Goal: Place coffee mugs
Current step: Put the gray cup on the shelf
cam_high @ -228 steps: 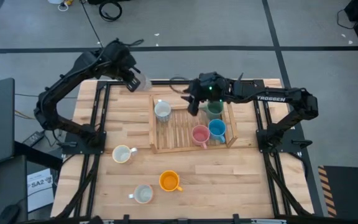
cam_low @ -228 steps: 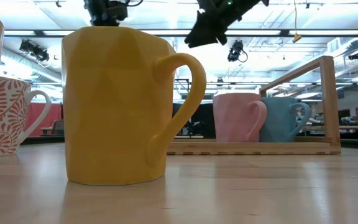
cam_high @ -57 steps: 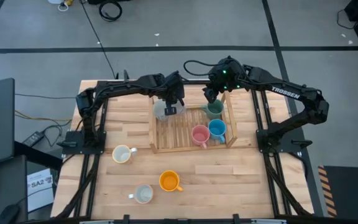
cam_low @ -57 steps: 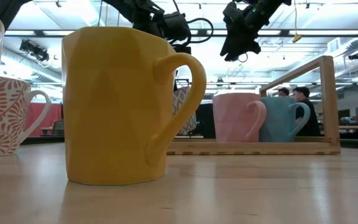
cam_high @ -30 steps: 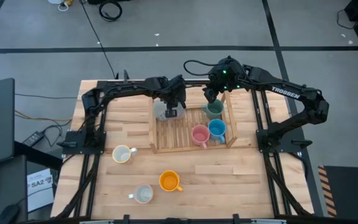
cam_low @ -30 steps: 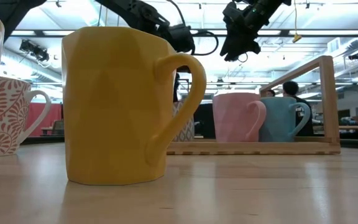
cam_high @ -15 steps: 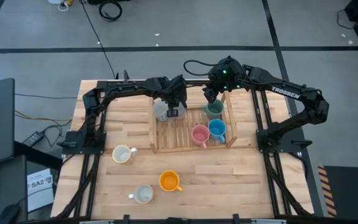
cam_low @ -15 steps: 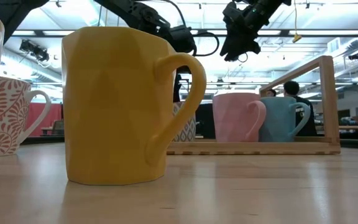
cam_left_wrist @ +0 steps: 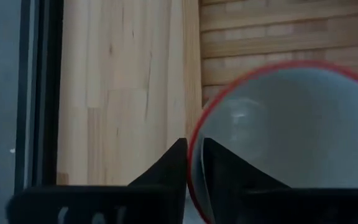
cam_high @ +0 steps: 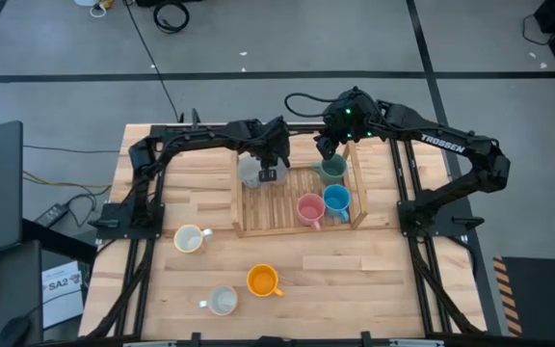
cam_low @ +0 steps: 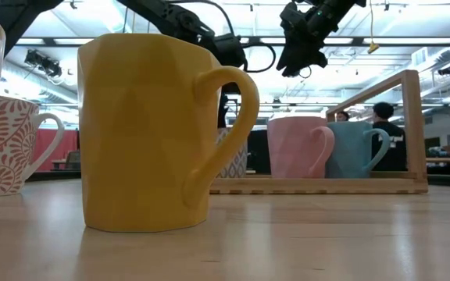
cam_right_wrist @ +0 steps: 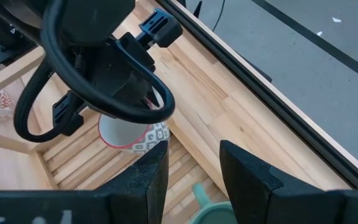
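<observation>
A whitish patterned mug with a red rim [cam_high: 250, 173] stands on the slats at the far side of the wooden tray, just right of another whitish mug in the far left corner. My left gripper [cam_high: 267, 174] reaches down onto its rim. A green mug [cam_high: 332, 172] stands in the tray's far right corner. My right gripper [cam_high: 323, 149] hangs open above it with nothing between its fingers [cam_right_wrist: 194, 180]. A pink mug [cam_high: 309, 208] and a blue mug [cam_high: 336, 200] stand in the tray's near right part. A cream mug [cam_high: 190, 238], an orange mug [cam_high: 261, 280] and a whitish-grey mug [cam_high: 222, 301] stand on the table. My left gripper has the mug's red rim [cam_left_wrist: 192, 152] between its two fingers, one finger [cam_left_wrist: 219, 168] inside the mug and the other outside. The fingers come from above, pointing steeply down. The mug stands upright with its bottom on the tray's slats [cam_low: 235, 156].
The tray has raised wooden end frames [cam_low: 412, 125] and a low rim. Bare slats lie in its near left part [cam_high: 263, 217]. In the low view the orange mug [cam_low: 147, 133] fills the foreground. People show in the room behind the table.
About two seconds ago the patterned mug hung tilted a little above the tray in my left gripper. It has come down and stands upright on the slats. Over the last second neither arm has visibly moved.
</observation>
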You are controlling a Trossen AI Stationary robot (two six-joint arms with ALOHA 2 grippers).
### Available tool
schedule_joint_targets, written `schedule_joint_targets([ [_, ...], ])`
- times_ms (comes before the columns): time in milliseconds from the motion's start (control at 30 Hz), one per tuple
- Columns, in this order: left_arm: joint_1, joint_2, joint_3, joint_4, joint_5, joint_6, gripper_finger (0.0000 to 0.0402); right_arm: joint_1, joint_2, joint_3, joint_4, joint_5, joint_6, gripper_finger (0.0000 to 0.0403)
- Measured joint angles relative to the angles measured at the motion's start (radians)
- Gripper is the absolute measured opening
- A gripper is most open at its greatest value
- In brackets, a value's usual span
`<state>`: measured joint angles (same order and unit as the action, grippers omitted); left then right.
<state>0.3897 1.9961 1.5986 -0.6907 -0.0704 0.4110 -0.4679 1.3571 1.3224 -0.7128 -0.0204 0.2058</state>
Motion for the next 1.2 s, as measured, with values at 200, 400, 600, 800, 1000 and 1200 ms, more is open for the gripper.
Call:
schedule_joint_targets([
  [200, 0.000, 0.000, -0.001, 0.012, -0.034, 0.000, 0.0115, 0.000, 0.000, 0.000, 0.000, 0.000, 0.000, 0.0150],
  [400, -0.001, 0.000, -0.001, 0.030, -0.034, -0.006, 0.0163, 0.000, 0.000, 0.000, 0.000, 0.000, 0.000, 0.0150],
  [600, -0.001, 0.000, -0.001, 0.049, -0.034, -0.007, 0.0181, 0.000, 0.000, 0.000, 0.000, 0.000, 0.000, 0.0150],
  [800, -0.001, 0.000, 0.000, 0.048, -0.033, -0.023, 0.0181, 0.000, 0.000, 0.000, 0.000, 0.000, 0.000, 0.0150],
  [1000, -0.001, -0.007, 0.000, 0.048, -0.033, -0.028, 0.0181, 0.000, 0.000, 0.000, 0.000, 0.000, 0.000, 0.0150],
  [1200, -0.002, -0.044, 0.001, 0.050, -0.025, -0.034, 0.0181, 0.000, 0.000, 0.000, 0.000, 0.000, -0.001, 0.0150],
])
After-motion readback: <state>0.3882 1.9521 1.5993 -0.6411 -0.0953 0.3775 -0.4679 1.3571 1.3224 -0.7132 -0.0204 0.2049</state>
